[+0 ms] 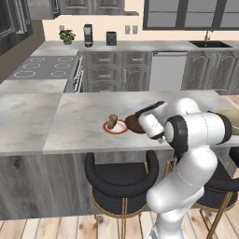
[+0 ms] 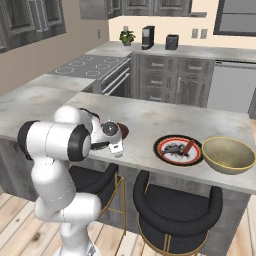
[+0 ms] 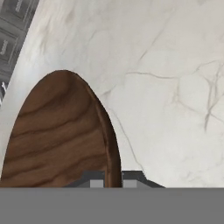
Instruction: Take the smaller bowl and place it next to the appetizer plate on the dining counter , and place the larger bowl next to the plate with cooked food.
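The gripper (image 3: 113, 183) pinches the rim of the smaller bowl (image 3: 61, 135), holding it over the dining counter (image 3: 166, 87), with the appetizer plate (image 1: 115, 127) just beside the hand

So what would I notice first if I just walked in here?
Probably the big white robot arm bent over the grey counter, its gripper pinching the rim of a brown wooden bowl beside a small red-rimmed plate. Farther right sit a dark plate with reddish food and a big tan bowl.

Dark wooden smaller bowl (image 3: 61, 135), rim pinched in the hand (image 3: 113, 181), over the marble dining counter (image 3: 166, 87).
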